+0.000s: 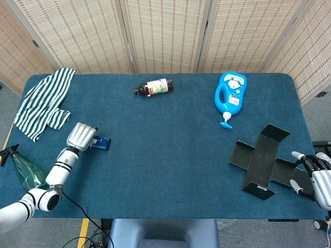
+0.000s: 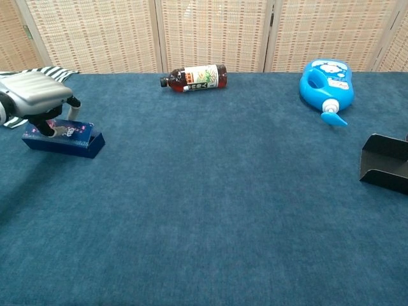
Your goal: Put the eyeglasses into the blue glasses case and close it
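The blue carpeted table (image 1: 170, 155) carries a striped cloth (image 1: 42, 102), an unfolded black cardboard box (image 1: 264, 160), a blue cartoon jug (image 1: 230, 96) and a lying brown bottle (image 1: 153, 87). The left robot hand (image 2: 35, 99) rests fingers-down on the not fully closed blue glasses case (image 2: 62, 138), at the table's left side. The right robot hand (image 1: 315, 175) hangs released, fingers apart.

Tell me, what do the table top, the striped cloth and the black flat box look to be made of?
The table top looks covered in dark blue felt or short carpet: matte, with a fine nap in the chest view. The striped cloth seems soft woven fabric, as it lies crumpled in folds. The black flat box appears to be thin card or plastic sheet, unfolded into stiff panels with sharp creases; which one is unclear.
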`<state>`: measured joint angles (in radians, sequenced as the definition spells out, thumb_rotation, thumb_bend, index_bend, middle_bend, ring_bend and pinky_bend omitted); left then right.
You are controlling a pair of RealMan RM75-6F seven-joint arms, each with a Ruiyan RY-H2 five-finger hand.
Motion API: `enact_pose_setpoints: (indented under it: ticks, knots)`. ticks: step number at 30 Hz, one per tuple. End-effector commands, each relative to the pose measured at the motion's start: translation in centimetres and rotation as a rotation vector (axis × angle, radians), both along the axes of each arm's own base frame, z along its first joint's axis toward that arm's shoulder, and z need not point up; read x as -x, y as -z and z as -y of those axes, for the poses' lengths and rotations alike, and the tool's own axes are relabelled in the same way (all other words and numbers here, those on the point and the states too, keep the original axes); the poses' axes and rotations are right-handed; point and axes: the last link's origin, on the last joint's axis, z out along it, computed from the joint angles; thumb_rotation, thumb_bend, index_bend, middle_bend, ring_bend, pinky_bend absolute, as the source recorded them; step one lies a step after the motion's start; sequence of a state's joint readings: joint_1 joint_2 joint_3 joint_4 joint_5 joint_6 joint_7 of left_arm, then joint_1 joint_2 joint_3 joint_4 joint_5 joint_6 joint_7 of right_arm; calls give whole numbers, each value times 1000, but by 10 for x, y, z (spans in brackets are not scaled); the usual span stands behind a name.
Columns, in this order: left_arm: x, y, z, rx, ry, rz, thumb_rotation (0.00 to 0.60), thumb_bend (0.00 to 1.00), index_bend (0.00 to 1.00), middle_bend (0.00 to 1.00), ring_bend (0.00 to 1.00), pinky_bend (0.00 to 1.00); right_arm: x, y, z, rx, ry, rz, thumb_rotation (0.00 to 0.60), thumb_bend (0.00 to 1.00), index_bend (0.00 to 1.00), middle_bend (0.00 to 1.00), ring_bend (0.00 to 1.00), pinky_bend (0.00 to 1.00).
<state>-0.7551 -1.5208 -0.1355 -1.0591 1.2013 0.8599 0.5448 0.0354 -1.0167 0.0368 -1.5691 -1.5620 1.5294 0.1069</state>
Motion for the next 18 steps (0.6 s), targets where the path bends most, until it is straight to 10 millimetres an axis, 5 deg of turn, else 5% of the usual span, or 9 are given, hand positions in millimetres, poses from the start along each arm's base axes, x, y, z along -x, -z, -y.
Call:
enact_pose_setpoints:
  ticks: [1, 8, 18]
  knots:
    - [1, 6, -5, -3, -20, -31, 600, 419, 351, 896, 871, 980, 0, -1, -1, 2, 2, 1, 600, 253, 181, 373, 263, 277]
    - [0, 4, -8, -24, -40, -31, 600, 385, 160, 894, 866, 980, 1, -1, 0, 3, 4, 4, 600, 252, 181, 373, 263, 277]
    - [0, -14, 17, 7, -68, 8, 600, 385, 148, 885, 857, 979, 1, 1, 3, -6, -5, 9, 600, 253, 181, 373, 263, 277]
